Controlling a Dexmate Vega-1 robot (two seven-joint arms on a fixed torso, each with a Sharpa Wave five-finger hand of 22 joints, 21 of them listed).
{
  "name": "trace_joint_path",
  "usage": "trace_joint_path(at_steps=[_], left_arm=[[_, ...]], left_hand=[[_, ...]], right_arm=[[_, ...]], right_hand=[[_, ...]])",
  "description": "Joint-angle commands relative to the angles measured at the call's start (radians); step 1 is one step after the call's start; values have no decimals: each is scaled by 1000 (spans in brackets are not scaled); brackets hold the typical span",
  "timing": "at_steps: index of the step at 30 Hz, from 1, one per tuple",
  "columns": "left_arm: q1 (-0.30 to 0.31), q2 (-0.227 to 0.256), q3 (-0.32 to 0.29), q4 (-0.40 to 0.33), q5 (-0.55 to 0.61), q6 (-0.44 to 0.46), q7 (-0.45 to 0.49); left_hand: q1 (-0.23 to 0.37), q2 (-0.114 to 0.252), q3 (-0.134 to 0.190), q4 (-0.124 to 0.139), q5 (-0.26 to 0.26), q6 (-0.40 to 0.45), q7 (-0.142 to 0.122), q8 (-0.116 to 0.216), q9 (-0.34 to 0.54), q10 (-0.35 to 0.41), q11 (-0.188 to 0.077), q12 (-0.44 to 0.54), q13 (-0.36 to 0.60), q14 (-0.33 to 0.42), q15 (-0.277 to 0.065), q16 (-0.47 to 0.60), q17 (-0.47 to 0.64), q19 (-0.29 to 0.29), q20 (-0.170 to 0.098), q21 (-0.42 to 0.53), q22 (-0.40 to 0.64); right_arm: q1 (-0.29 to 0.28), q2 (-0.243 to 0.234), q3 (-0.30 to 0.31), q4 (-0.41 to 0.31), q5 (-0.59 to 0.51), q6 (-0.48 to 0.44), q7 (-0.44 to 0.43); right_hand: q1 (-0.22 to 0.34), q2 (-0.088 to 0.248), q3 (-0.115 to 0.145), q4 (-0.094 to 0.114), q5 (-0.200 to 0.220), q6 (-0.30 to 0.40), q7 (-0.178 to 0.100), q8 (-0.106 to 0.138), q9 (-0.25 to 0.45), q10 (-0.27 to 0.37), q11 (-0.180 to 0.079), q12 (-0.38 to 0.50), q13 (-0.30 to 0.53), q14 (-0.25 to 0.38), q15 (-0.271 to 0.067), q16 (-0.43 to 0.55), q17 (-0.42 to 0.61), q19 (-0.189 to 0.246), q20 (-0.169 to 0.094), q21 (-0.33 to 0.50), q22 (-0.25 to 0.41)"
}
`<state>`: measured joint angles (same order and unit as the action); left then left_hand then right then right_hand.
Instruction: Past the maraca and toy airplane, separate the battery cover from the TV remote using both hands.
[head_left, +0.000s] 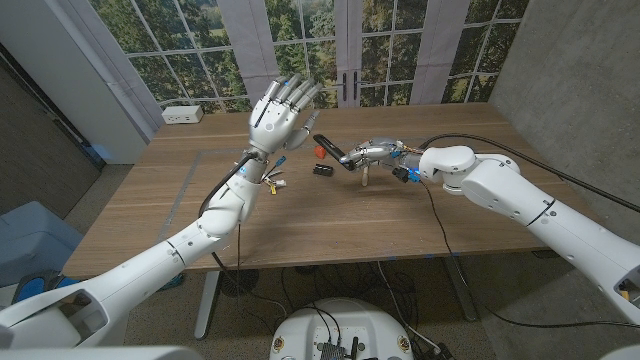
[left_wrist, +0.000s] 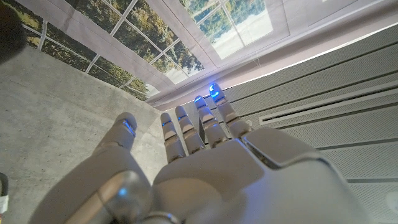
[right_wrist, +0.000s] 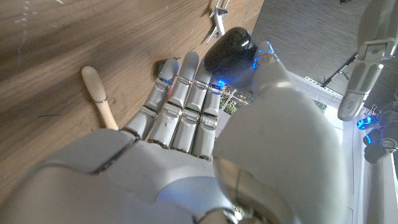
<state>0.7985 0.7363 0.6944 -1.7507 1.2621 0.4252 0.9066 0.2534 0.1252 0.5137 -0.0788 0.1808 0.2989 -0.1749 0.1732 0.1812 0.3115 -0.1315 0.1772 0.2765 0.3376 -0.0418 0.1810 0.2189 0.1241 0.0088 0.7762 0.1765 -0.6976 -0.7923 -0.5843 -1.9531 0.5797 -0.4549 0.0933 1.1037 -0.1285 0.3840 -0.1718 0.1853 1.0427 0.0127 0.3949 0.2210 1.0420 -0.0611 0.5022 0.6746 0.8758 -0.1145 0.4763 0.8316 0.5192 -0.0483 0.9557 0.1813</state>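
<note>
My right hand (head_left: 375, 152) grips one end of the black TV remote (head_left: 331, 147) just above the table, and the remote's free end points toward my left side. Over the palm of that hand, the right wrist view shows the remote (right_wrist: 229, 50) between its fingers (right_wrist: 186, 93). A small black piece (head_left: 322, 170) that looks like the battery cover lies on the table below the remote. My left hand (head_left: 282, 108) is raised above the table with its fingers spread, holding nothing. Its fingers (left_wrist: 199, 127) point at the window.
The maraca's wooden handle (head_left: 366, 178) sticks out under my right hand; its head is hidden. A white toy airplane (head_left: 275, 181) lies near my left forearm. A small red thing (head_left: 320, 151) sits under the remote's free end. A white power strip (head_left: 184, 115) lies at the far left.
</note>
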Motion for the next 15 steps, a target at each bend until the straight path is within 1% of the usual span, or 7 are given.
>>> trace_joint_path(at_steps=[1,3,5,8,12,13,15], left_arm=[[69,-3,-70,-101,-278,-37,-99],[82,-4,-87,-117,-320,-49,-116],[93,5,-103,-133,-360,-69,-139],[111,11,-134,-157,-434,-104,-169],[137,19,-181,-189,-549,-158,-220],[141,23,-192,-198,-575,-166,-242],[148,33,-212,-214,-626,-181,-291]], left_hand=[[-64,-2,1,20,-8,-65,-4,-5,0,-63,31,-2,-31,-52,-86,-1,-18,-32,9,-31,-2],[-86,-5,0,24,-9,-84,-5,-4,-1,-91,31,-3,-44,-80,-78,-4,-24,-44,11,-44,-3],[-101,-7,-2,28,-9,-93,-11,-2,-1,-111,41,-5,-51,-92,-71,-4,-27,-51,12,-53,-4],[-125,-9,-3,34,-8,-118,-13,-4,-2,-142,39,-5,-63,-124,-63,-7,-31,-62,12,-68,-5],[-174,-11,-2,46,-5,-191,-14,-6,-4,-202,44,-2,-84,-193,-49,-10,-39,-80,18,-101,-6],[-181,-11,-1,48,-5,-194,-15,-4,-5,-209,31,-1,-87,-199,-46,-8,-39,-85,18,-108,-7],[-188,-12,-1,50,-4,-204,-18,-4,-5,-223,22,-2,-89,-214,-42,-10,-40,-93,18,-116,-7]], right_arm=[[-3,-5,-12,-15,-60,-5,-46],[-2,-5,-13,-18,-68,-13,-54],[-2,-4,-14,-19,-75,-14,-57],[0,-3,-17,-20,-88,-19,-63],[-1,-1,-18,-20,-97,-21,-67],[-1,0,-19,-20,-101,-23,-70],[0,0,-23,-23,-115,-26,-78]], right_hand=[[215,214,10,3,7,10,-1,5,2,55,-50,-3,0,6,-117,-2,6,-1,-25,7,3],[215,214,10,3,7,10,-2,5,2,55,-51,-3,1,6,-117,-3,7,-2,-25,8,3],[215,213,10,3,6,10,-3,5,2,55,-51,-3,3,7,-117,-3,8,-2,-25,9,3],[215,214,11,3,7,10,-3,4,2,56,-50,-4,3,7,-117,-5,10,-3,-25,11,3],[214,213,10,3,7,9,-2,3,2,57,-50,-5,3,7,-116,-7,12,-4,-25,14,2],[214,214,11,4,7,11,-3,4,2,58,-50,-6,2,7,-116,-8,12,-4,-25,14,2],[213,213,11,4,7,15,-2,5,2,55,-50,-6,5,8,-117,-9,14,-5,-26,16,2]])
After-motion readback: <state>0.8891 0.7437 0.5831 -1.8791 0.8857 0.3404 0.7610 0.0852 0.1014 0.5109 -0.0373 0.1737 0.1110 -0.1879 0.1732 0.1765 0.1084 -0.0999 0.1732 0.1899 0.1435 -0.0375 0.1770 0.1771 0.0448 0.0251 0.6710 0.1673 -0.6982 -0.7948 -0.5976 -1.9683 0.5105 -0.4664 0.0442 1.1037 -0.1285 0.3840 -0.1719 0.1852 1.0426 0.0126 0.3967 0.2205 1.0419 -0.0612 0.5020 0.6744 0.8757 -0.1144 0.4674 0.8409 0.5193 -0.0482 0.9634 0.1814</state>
